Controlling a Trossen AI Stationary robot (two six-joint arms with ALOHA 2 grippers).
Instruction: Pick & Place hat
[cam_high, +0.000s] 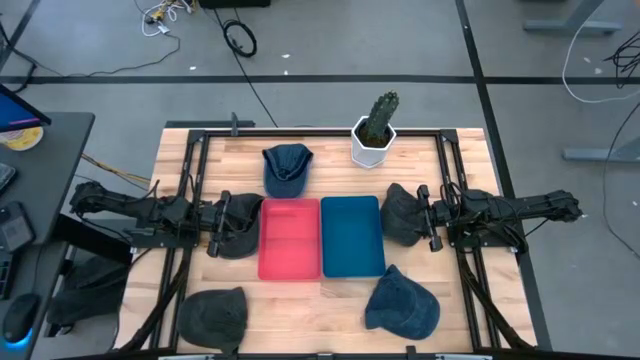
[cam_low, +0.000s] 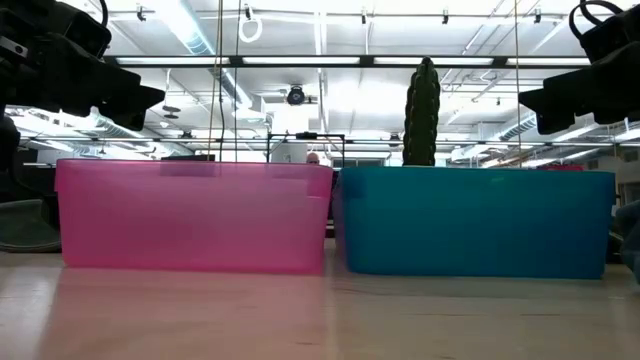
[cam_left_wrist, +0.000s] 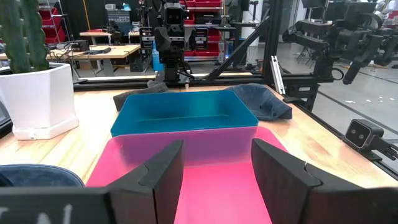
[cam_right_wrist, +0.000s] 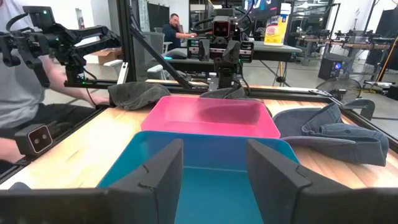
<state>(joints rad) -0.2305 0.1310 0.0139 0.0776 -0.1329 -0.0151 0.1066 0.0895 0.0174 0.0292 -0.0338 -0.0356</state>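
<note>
Several caps lie flat on the wooden table around a pink bin (cam_high: 290, 238) and a blue bin (cam_high: 352, 235). A dark cap (cam_high: 243, 232) sits left of the pink bin, under my left gripper (cam_high: 230, 222). Another dark cap (cam_high: 400, 213) sits right of the blue bin, under my right gripper (cam_high: 422, 215). A denim cap (cam_high: 287, 168) lies toward the far edge, a grey cap (cam_high: 213, 315) near-left and a blue cap (cam_high: 402, 303) near-right. Both grippers hover level, open and facing each other across the bins (cam_left_wrist: 214, 168) (cam_right_wrist: 214, 165). Neither touches anything.
A cactus in a white pot (cam_high: 375, 135) stands at the far edge behind the blue bin. Black frame rails (cam_high: 190, 180) run along the table's left and right sides. A seated person (cam_right_wrist: 25, 93) shows at the table's near side in the right wrist view.
</note>
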